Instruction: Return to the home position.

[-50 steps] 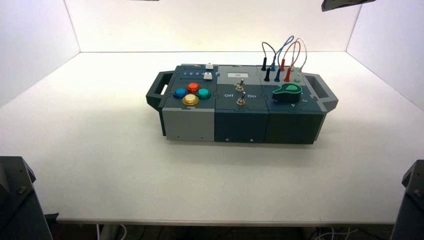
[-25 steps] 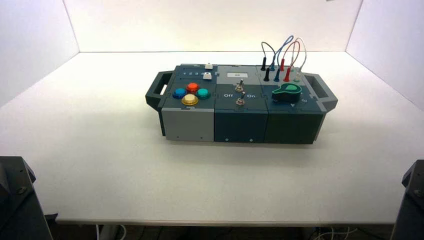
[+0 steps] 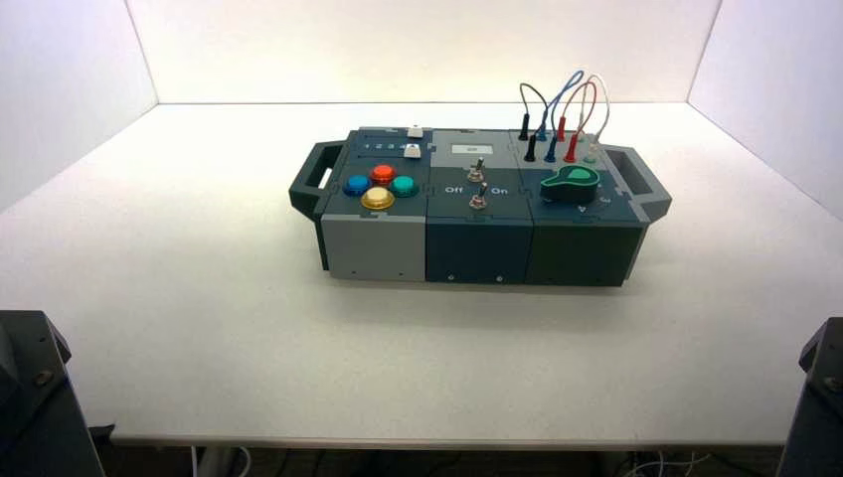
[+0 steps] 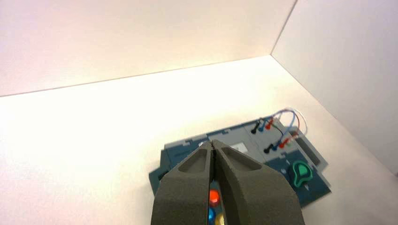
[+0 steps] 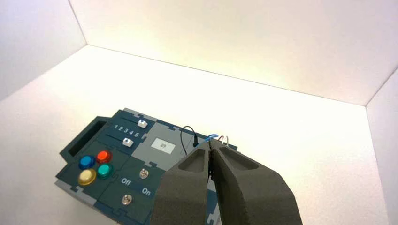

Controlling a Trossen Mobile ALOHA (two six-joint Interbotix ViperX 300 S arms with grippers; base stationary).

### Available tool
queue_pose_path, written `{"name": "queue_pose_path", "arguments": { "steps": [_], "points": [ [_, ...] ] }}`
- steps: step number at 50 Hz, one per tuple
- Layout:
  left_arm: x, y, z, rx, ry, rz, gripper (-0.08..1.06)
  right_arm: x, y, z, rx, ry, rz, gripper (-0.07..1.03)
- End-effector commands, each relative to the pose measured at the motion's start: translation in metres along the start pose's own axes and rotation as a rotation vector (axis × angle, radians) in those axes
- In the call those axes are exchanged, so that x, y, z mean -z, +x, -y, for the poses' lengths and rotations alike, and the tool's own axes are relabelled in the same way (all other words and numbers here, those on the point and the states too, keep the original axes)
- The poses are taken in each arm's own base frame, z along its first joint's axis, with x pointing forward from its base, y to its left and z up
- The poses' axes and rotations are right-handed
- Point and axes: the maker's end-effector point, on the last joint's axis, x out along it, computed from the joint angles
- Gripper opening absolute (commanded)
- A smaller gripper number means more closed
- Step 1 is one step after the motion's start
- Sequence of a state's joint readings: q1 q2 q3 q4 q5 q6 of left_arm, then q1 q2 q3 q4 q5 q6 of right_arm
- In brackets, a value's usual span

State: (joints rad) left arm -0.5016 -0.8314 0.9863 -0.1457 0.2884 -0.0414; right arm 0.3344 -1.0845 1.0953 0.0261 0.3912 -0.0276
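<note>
The control box [image 3: 378,248] stands in the middle of the white table, clear of both arms. Its top bears four coloured buttons [image 3: 378,185], two toggle switches [image 3: 477,184], a green knob [image 3: 572,183] and plugged wires [image 3: 562,109]. My left gripper [image 4: 213,143] is shut and empty, held high above the box [image 4: 187,154] and looking down on it. My right gripper [image 5: 210,141] is shut and empty, also held high above the box [image 5: 155,136]. Neither gripper shows in the high view.
Dark arm mounts sit at the near left corner [image 3: 30,397] and the near right corner [image 3: 820,397]. White walls enclose the table on three sides. Two sliders with white handles [image 5: 133,132] sit by the numbers 1 to 5.
A dark piece of the right arm at the top right edge of the high view has moved up out of the picture. The box has not moved.
</note>
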Motion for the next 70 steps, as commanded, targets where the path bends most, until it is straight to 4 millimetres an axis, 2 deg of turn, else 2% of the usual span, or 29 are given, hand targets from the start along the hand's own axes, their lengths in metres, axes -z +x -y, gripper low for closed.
{"name": "queue_pose_path", "arguments": {
  "steps": [1,21,33,41,54,70],
  "points": [
    [-0.003,-0.015,0.002,0.01,0.005,0.033,-0.03,-0.007,-0.015,0.001,0.003,0.005,0.029,-0.02],
    [0.012,-0.05,-0.018,-0.058,-0.029,0.065,-0.03,0.003,-0.048,0.0,0.005,0.002,0.046,-0.02],
    [0.009,-0.077,-0.028,-0.111,-0.025,0.13,-0.03,-0.004,-0.071,0.015,0.094,-0.003,0.122,-0.02],
    [0.016,-0.091,-0.036,-0.158,-0.038,0.145,-0.03,-0.006,-0.082,0.022,0.139,-0.009,0.153,-0.02],
    [0.022,-0.106,-0.039,-0.188,-0.036,0.187,-0.03,-0.012,-0.094,0.036,0.237,-0.004,0.186,-0.02],
    [0.022,-0.11,-0.042,-0.207,-0.019,0.19,-0.03,-0.009,-0.101,0.044,0.302,0.016,0.211,-0.02]
  ]
}}
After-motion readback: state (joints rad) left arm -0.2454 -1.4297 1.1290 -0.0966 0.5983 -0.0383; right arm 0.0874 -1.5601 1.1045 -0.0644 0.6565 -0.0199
